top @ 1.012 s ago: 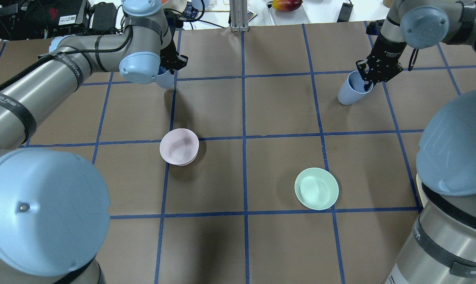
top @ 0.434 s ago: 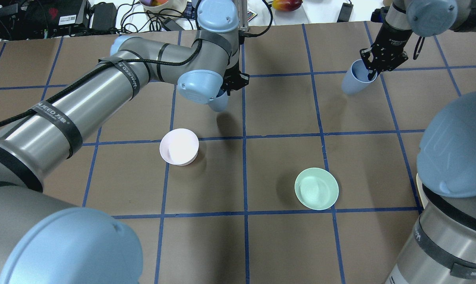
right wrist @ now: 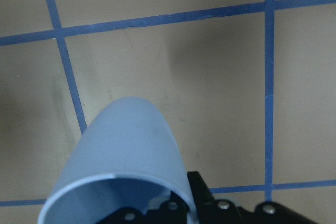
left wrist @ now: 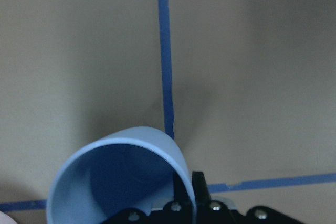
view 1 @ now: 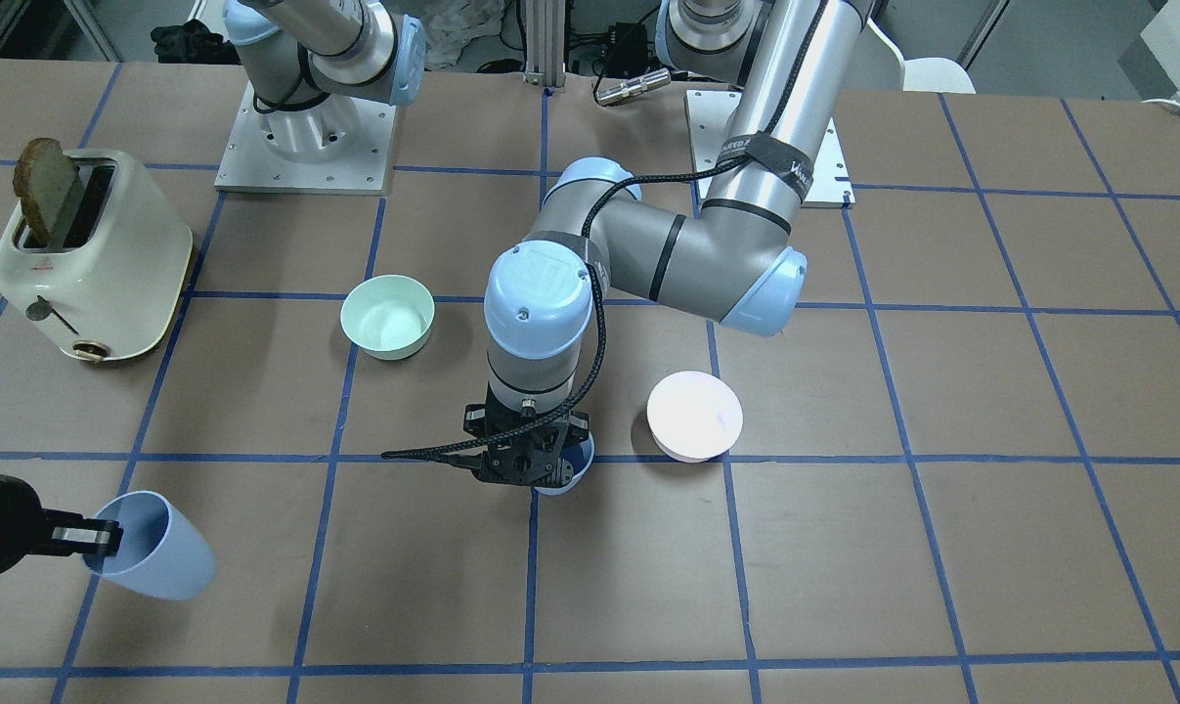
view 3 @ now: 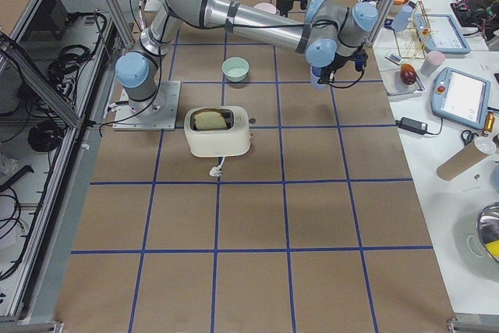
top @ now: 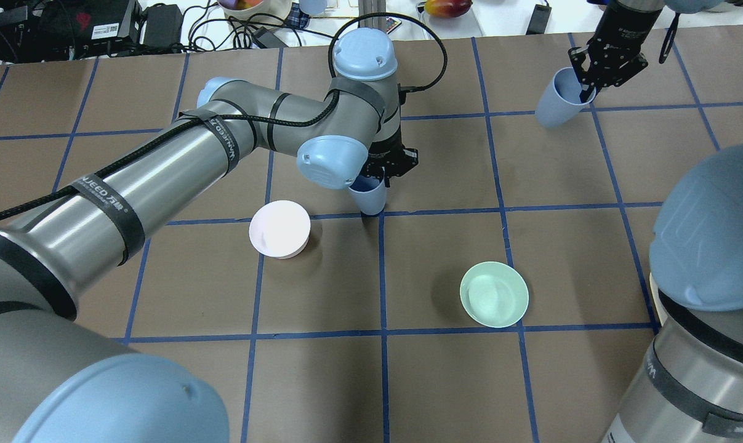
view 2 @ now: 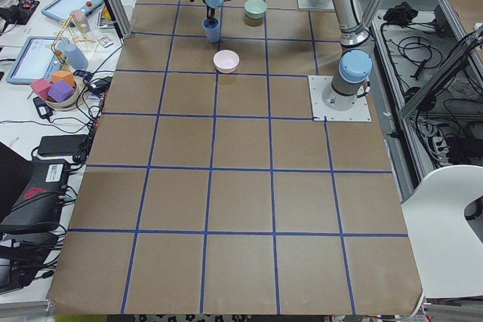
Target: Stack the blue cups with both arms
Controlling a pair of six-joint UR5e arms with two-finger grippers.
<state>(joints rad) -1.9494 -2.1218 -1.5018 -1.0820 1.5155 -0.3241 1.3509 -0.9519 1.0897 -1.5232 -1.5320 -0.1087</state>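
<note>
Left hand (top: pixel 388 169) is clamped on the rim of the centre blue cup (top: pixel 369 197), one finger inside the mouth and one outside on the wall. That cup hangs roughly upright, mouth up, about mid-table, right over a crossing of the blue tape lines (top: pixel 380 277). It sits low; cannot tell whether its base touches the table (top: pixel 445 381). The left wrist view shows the open mouth and the cup's shadow on the brown surface close under it. Right hand (top: pixel 585 91) is also closed on a rim, gripping the far blue cup (top: pixel 556 104) with one finger inside and one outside. That cup is tilted, base pointing down and away from the hand, lifted off the table near the far edge, toward the far right corner. The two cups are well apart. Pink bowl (top: pixel 279 229) stands just beside the centre blue cup on the robot's left, not touching it. Green bowl (top: pixel 493 294) sits apart from both cups, closer to the robot's edge and toward the right end. Cream toaster (view 1: pixel 86 259) with a slice of bread in its slot stands right of centre on the table, apart from everything else.
</note>
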